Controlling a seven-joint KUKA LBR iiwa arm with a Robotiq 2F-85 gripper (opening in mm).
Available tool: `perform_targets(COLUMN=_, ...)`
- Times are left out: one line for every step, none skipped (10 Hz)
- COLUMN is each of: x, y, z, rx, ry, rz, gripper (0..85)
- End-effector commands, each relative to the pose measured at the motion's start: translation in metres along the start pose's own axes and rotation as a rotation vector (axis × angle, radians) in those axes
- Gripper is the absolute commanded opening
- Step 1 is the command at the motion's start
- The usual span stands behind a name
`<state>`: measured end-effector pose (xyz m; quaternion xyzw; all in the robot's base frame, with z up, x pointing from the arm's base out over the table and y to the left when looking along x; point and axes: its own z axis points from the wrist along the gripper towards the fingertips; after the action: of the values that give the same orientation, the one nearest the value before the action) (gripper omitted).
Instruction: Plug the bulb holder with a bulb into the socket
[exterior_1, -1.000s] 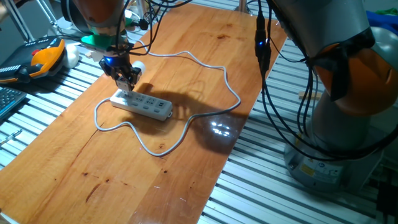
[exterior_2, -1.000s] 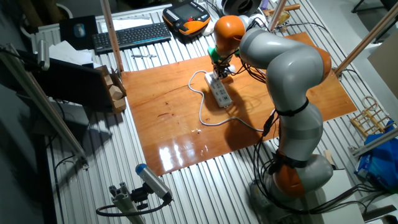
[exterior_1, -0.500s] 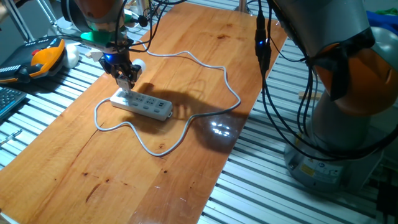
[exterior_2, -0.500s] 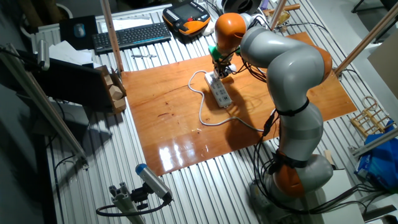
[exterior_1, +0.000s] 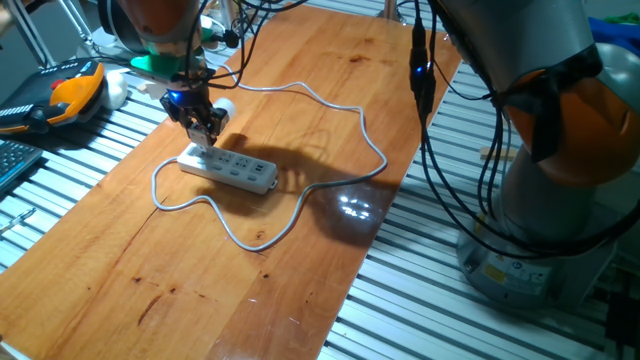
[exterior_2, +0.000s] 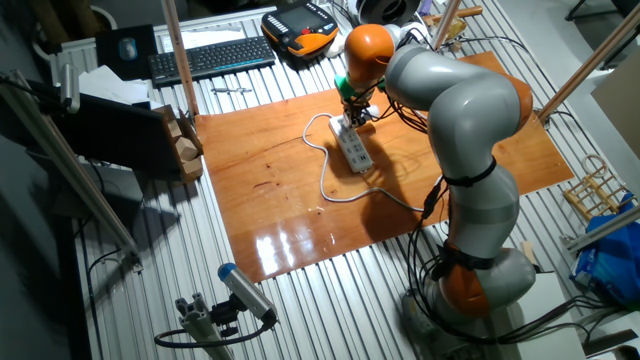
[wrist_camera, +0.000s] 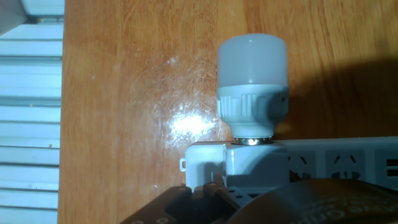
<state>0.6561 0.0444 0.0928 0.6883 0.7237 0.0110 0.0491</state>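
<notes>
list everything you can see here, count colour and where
power strip: one, white, on the wooden table, below the gripper
cable: one, pale grey, looping over the table from the strip
bulb holder: one, white, at the strip's end
bulb: one, white, sticking out of the holder sideways over the table
table: one, brown wood
keyboard: one, black, beyond the table
handheld controller: one, orange and black, beside the table
robot arm: one, grey and orange
gripper: one, dark, over the strip's end; open or shut cannot be told
</notes>
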Motion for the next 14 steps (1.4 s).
perform_targets(x=0.0001, y=0.0, z=0.0003, rx=0.0, ry=-0.002, rz=0.001, gripper=0.0)
perform_targets(x=0.0001, y=0.0, z=0.0003, rx=0.003, ry=-0.004, rz=0.003, gripper=0.0)
perform_targets(x=0.0003, y=-0.0002, z=0.0004, rx=0.003, ry=-0.006, rz=0.006, gripper=0.0)
perform_targets(x=0.0004, y=-0.0004, z=0.0006, rx=0.005, ry=-0.006, rz=0.006, gripper=0.0)
perform_targets(x=0.0005, y=-0.0006, z=0.0008, rx=0.005, ry=-0.004, rz=0.007, gripper=0.0)
perform_targets(x=0.0007, y=-0.0007, z=0.0008, rx=0.006, ry=-0.003, rz=0.007, gripper=0.0)
perform_targets(x=0.0009, y=-0.0008, z=0.0009, rx=0.006, ry=-0.001, rz=0.007, gripper=0.0)
perform_targets(x=0.0012, y=-0.001, z=0.0011, rx=0.008, ry=-0.001, rz=0.006, gripper=0.0)
perform_targets(x=0.0013, y=-0.0009, z=0.0015, rx=0.008, ry=-0.001, rz=0.006, gripper=0.0)
perform_targets(x=0.0014, y=-0.001, z=0.0019, rx=0.008, ry=-0.003, rz=0.007, gripper=0.0)
perform_targets(x=0.0013, y=-0.0009, z=0.0021, rx=0.008, ry=-0.004, rz=0.009, gripper=0.0)
perform_targets(x=0.0011, y=-0.0006, z=0.0017, rx=0.008, ry=-0.004, rz=0.01, gripper=0.0)
perform_targets(x=0.0007, y=-0.0004, z=0.0015, rx=0.008, ry=-0.001, rz=0.015, gripper=0.0)
perform_targets(x=0.0009, y=-0.0001, z=0.0018, rx=0.007, ry=0.005, rz=0.02, gripper=0.0)
